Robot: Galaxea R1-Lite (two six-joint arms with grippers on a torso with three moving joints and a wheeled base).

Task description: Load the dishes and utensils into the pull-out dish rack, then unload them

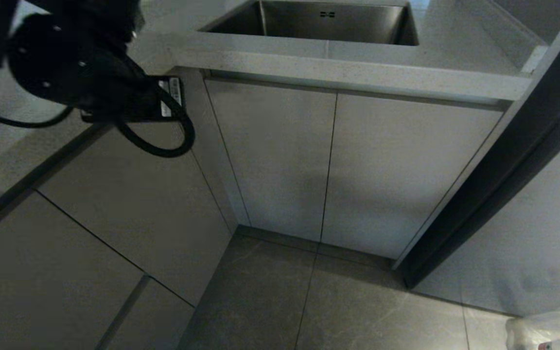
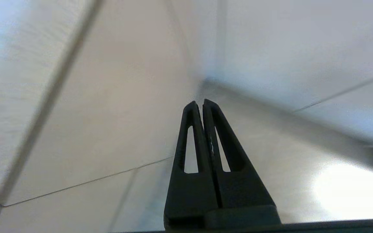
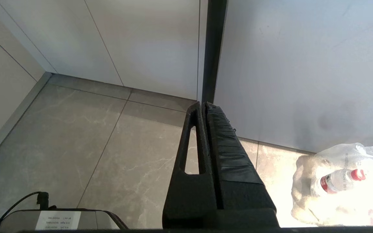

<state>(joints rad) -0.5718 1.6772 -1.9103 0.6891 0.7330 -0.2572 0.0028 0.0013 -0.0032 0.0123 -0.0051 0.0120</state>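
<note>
No utensils or pull-out dish rack show in any view; every beige cabinet front (image 1: 275,155) is closed. My left arm (image 1: 80,73) is raised at the upper left, beside the corner of the counter. In the left wrist view the left gripper (image 2: 202,103) is shut with nothing between its fingers, and it points at the blurred cabinet fronts (image 2: 115,106) and the floor. The right gripper (image 3: 203,104) is shut and empty, hanging low over the floor tiles (image 3: 108,152) near a dark upright post (image 3: 215,48).
A steel sink (image 1: 319,22) is set in the grey countertop (image 1: 358,68) above the doors. Drawer fronts (image 1: 129,204) run along the left. A clear plastic bag of bottles (image 3: 342,181) lies on the floor at the right (image 1: 552,330).
</note>
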